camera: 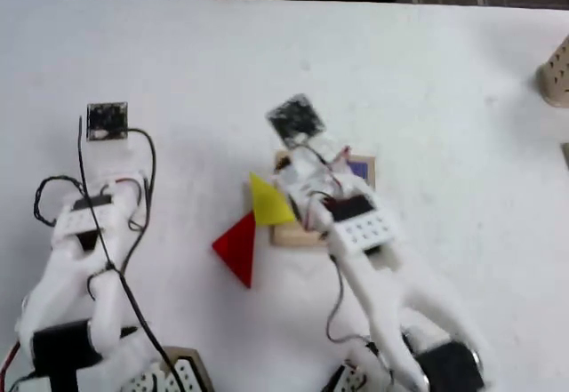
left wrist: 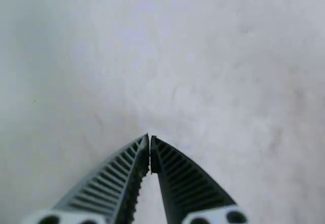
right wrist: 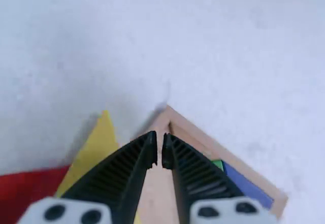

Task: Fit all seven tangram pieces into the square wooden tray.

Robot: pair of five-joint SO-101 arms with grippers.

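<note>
Right jaws are basically together and empty, over the tray (right wrist: 203,142) corner. Yellow triangle (camera: 267,201) lies half across the tray rim, red triangle (camera: 238,245) on the worktop (camera: 427,81) against it. Left jaws together too. My worry: a clumsy nudge shoves yellow off, not in.

Bright, even light washes out the white table (camera: 427,81), casting only soft, faint shadows beside the tray (right wrist: 195,128).

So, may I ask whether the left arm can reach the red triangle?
Probably yes: the red triangle lies on bare table with nothing between it and the left arm, though its jaws are shut.
</note>
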